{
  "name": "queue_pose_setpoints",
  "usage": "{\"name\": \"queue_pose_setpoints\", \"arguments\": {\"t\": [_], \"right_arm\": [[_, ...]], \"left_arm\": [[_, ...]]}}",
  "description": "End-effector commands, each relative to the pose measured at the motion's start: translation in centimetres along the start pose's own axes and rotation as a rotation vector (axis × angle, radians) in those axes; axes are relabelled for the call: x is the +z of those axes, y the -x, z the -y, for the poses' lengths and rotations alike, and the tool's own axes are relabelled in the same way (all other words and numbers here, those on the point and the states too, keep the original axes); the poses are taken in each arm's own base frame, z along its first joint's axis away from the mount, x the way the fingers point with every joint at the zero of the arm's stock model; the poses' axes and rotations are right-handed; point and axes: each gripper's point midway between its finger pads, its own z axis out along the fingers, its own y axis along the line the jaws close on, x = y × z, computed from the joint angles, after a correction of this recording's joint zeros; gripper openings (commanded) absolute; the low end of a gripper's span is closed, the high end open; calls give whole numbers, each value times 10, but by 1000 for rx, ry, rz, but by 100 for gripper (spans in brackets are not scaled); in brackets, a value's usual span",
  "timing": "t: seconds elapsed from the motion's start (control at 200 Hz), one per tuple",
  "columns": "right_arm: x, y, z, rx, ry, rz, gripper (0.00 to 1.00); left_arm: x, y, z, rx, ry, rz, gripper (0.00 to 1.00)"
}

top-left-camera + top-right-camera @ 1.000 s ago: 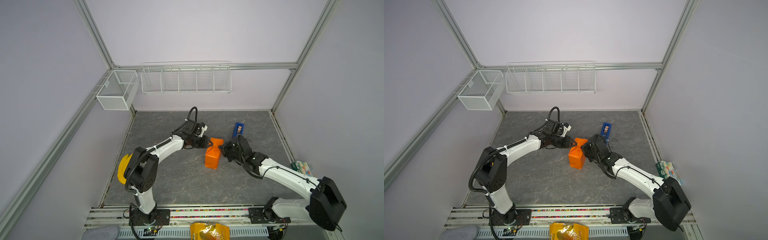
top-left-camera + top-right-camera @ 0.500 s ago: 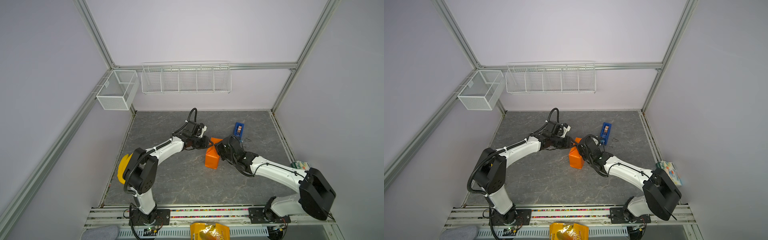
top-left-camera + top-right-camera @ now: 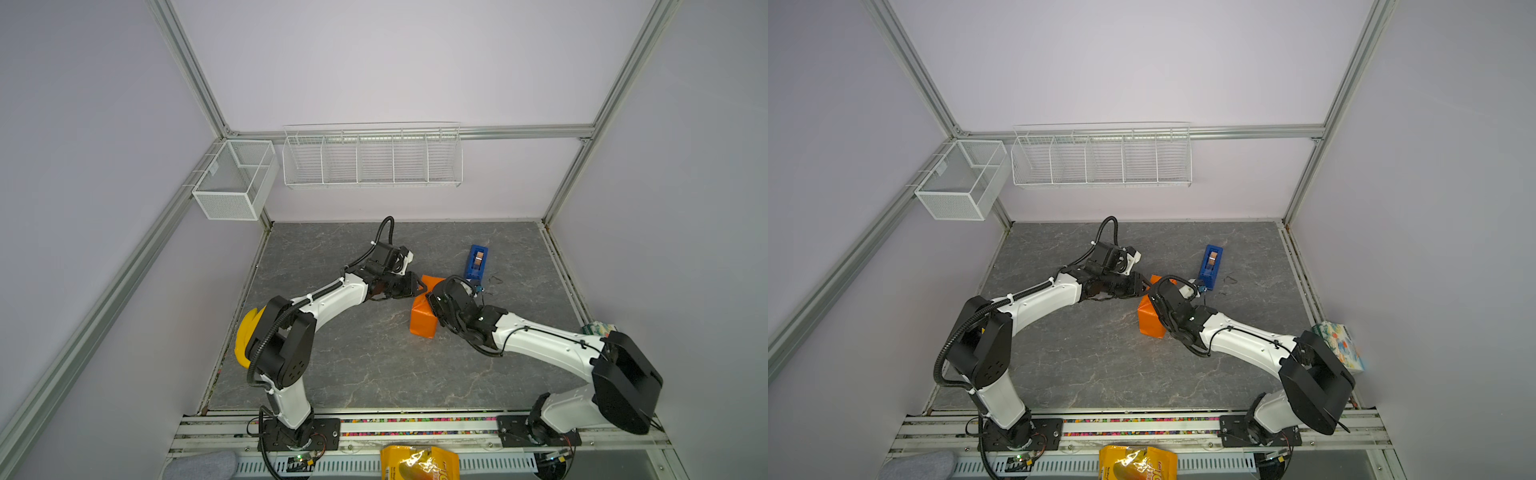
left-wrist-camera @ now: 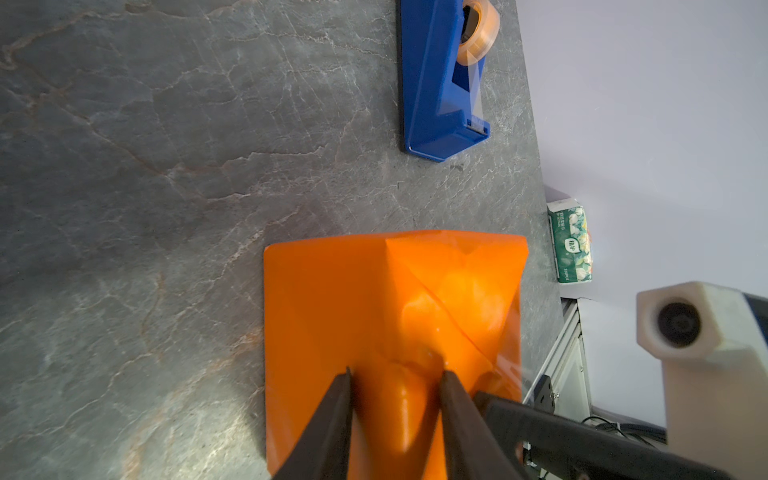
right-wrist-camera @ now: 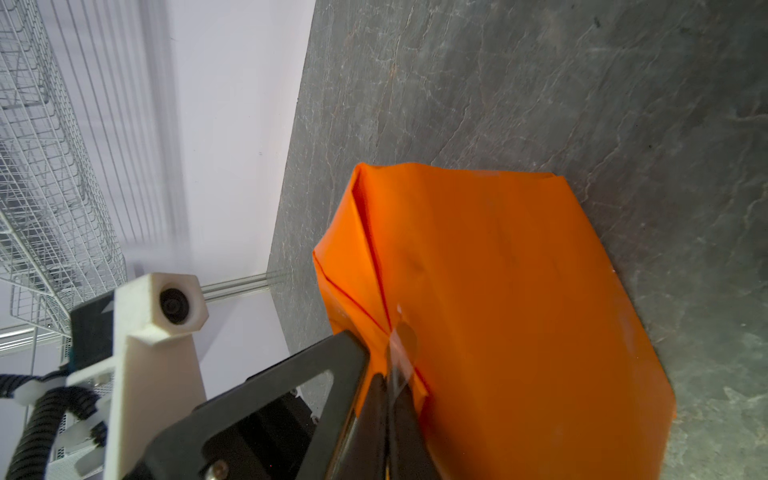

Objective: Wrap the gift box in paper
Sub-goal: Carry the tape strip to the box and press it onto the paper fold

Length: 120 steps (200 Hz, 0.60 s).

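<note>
The gift box is hidden inside the orange paper (image 3: 422, 320) (image 3: 1150, 321), which is folded round it into a parcel on the grey table. My left gripper (image 3: 419, 286) (image 4: 395, 374) sits at the parcel's far end. Its fingers are partly closed, squeezing a bulging fold of paper (image 4: 332, 299) between them. My right gripper (image 3: 433, 296) (image 5: 390, 376) meets it from the right, over the parcel's top. It is shut on a short strip of clear tape (image 5: 400, 332) lying where the paper (image 5: 498, 291) folds converge.
A blue tape dispenser (image 3: 476, 262) (image 4: 440, 83) stands just behind the parcel to the right. A tissue pack (image 3: 1339, 345) lies at the table's right edge, something yellow (image 3: 245, 336) at the left edge, and a yellow snack bag (image 3: 417, 463) at the front. Wire baskets (image 3: 372, 158) hang on the back wall.
My right gripper has moved only slightly left and down at the parcel, beside the left gripper. The left gripper and the parcel have stayed where they were.
</note>
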Motion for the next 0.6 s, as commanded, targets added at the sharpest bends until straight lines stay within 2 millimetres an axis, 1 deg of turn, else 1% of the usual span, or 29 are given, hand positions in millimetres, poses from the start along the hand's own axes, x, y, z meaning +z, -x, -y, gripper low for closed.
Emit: {"name": "queue_pose_setpoints", "arguments": {"t": [0.0, 0.095, 0.15, 0.24, 0.33, 0.415, 0.595], "right_arm": [[5, 6, 55, 39, -170, 44, 8], [5, 6, 61, 29, -191, 47, 7], [6, 7, 64, 27, -199, 49, 7], [9, 5, 68, 24, -212, 47, 7], [11, 3, 71, 25, -222, 40, 7], [12, 1, 71, 26, -224, 33, 7], [13, 0, 73, 27, -229, 25, 7]], "left_arm": [[7, -49, -38, -66, 161, -151, 35], [-7, -37, -26, -33, 160, -129, 36], [-15, -32, -16, -10, 146, -117, 38], [-23, -33, -4, 5, 108, -134, 40], [-28, -40, -1, 3, 90, -148, 42], [-33, -43, 1, 6, 89, -146, 46], [-39, -36, 5, 7, 89, -114, 50]]}}
